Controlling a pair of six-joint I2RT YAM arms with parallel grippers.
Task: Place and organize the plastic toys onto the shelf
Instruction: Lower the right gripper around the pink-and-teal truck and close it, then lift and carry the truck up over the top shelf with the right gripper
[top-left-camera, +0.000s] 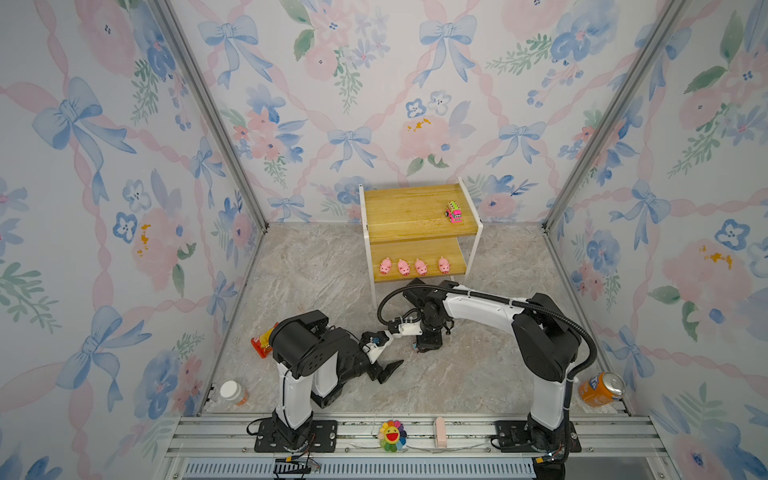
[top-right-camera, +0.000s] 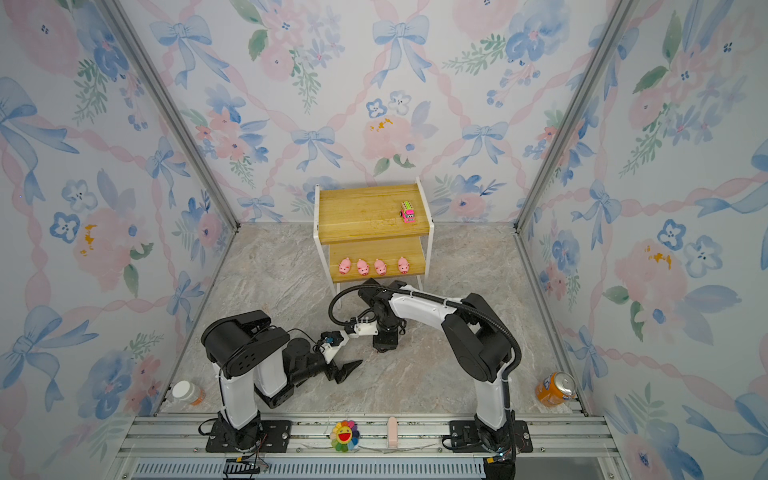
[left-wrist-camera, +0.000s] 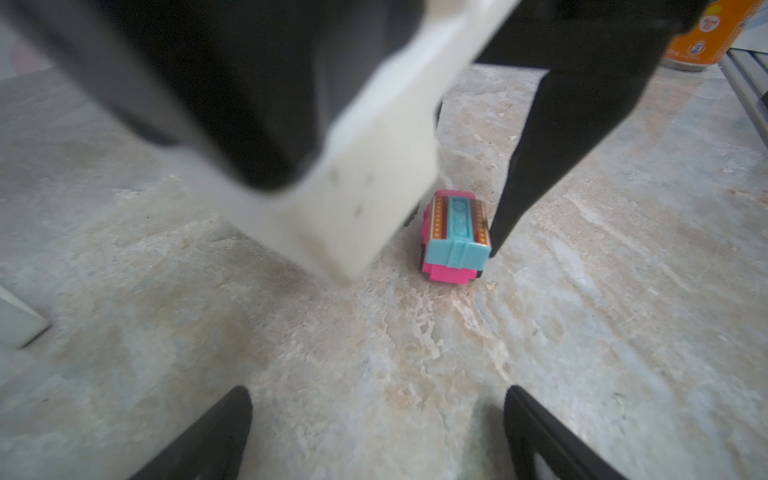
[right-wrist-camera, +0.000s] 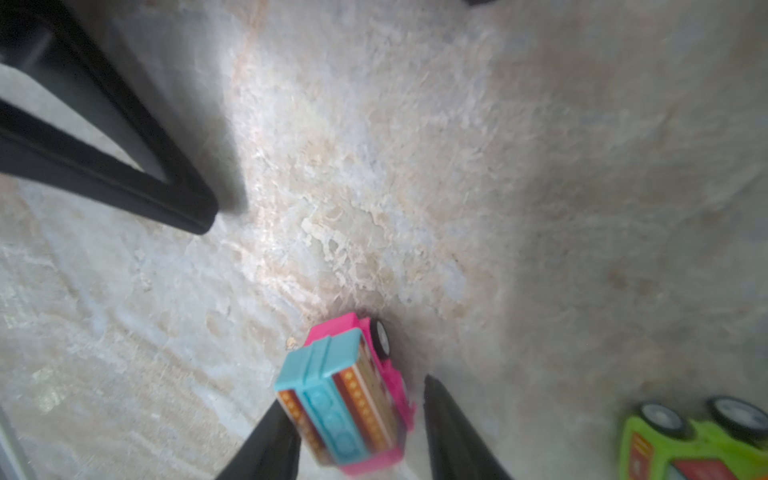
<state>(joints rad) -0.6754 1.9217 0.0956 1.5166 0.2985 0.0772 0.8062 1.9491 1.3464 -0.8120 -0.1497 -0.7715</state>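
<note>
You are at the pick-up of the second pink truck (right-wrist-camera: 345, 411). It stands on its wheels on the stone floor (right-wrist-camera: 374, 166) in front of the shelf (top-left-camera: 415, 216). Your right gripper (right-wrist-camera: 353, 390) points straight down over it, jaws narrow and straddling its sides. One finger touches the striped top, while the other stands just beside the pink body with a sliver of floor showing between, so it is not pinched.

The four pigs (top-left-camera: 385, 266) stand in a row on the lower board, and the first pink truck (top-left-camera: 454, 212) is on the top board near its right end.

Your next move is to bring both fingers onto the truck's sides. It is on wheels, so squeeze squarely or it is likely to roll out. Then lift it clear, raise it above the top board's front edge and set it just beside the first pink truck, facing the same way.

Your left gripper (top-left-camera: 384, 372) lies low over the floor, jaws wide and holding nothing, close to your right wrist, so leave it parked. A green truck (right-wrist-camera: 698, 444) waits nearby.
</note>
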